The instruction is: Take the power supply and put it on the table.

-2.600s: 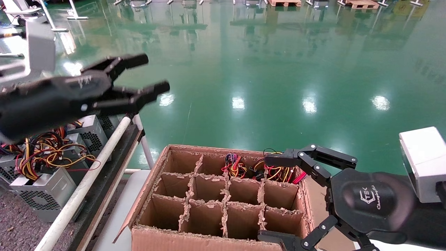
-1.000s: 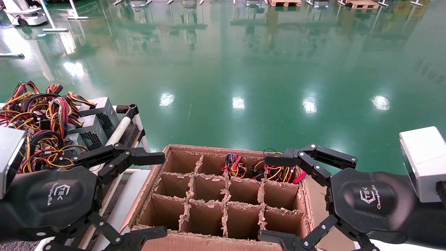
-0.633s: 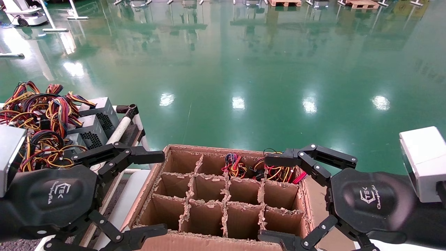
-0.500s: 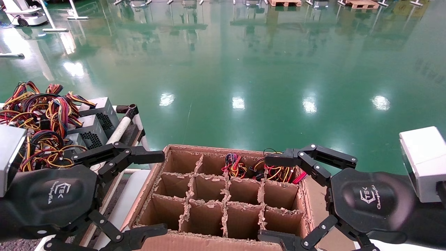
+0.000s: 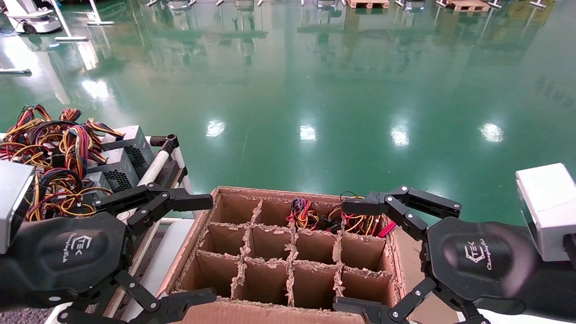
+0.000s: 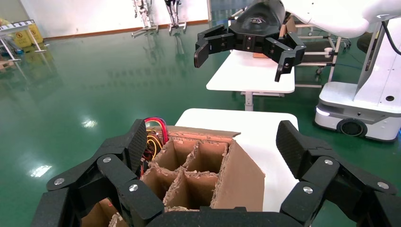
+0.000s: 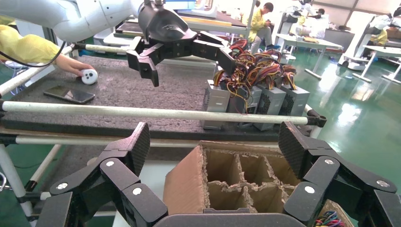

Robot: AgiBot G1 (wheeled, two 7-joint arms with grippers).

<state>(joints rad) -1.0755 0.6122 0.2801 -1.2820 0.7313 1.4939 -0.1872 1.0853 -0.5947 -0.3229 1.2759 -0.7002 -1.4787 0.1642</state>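
A divided cardboard box (image 5: 288, 256) sits between both released pincers; wired power supplies (image 5: 119, 157) crowd the tabletop (image 7: 118, 90) beyond the left pincer (image 5: 180, 247), well apart from the right pincer (image 5: 355, 256).

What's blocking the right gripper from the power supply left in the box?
Nothing visible. The right gripper hangs open over the cardboard box's right side, one finger beside the power supply's wires in the far row; dividers and the box's walls flank that cell. The left gripper hangs open at the box's left.
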